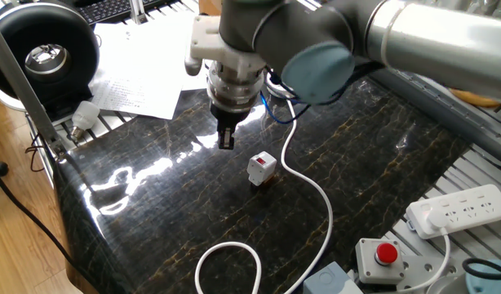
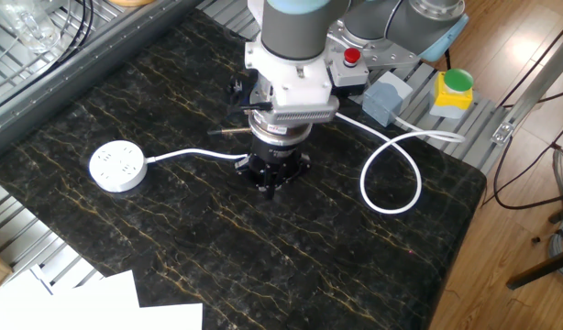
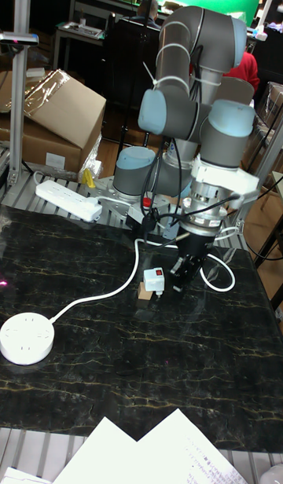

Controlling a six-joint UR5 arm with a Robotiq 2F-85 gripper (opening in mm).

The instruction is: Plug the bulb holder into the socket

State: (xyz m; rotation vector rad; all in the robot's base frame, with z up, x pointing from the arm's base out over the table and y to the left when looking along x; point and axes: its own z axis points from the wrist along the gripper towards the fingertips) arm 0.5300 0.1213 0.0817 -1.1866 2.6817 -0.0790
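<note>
The gripper (image 1: pixel 226 139) hangs low over the dark marble counter (image 1: pixel 373 163), pointing straight down, and it holds nothing. Its fingers look close together in the one fixed view, but I cannot tell for sure whether they are fully closed. The bulb holder (image 1: pixel 261 168) stands on the counter just beside the gripper and apart from it. In the one fixed view it lies to the lower right of the fingertips, and in the tall fixed view the bulb holder (image 3: pixel 152 280) is just to the left of the gripper (image 3: pixel 182 277), its red patch facing the camera. It seems to rest on or against a small brown block (image 3: pixel 145 295). In the other fixed view the arm hides it completely. The socket (image 2: pixel 117 167) lies well apart, at the far end of its white cord (image 2: pixel 185 154), with its holes facing up. I judge that the gripper must first shift sideways over the bulb holder before any grasp.
</note>
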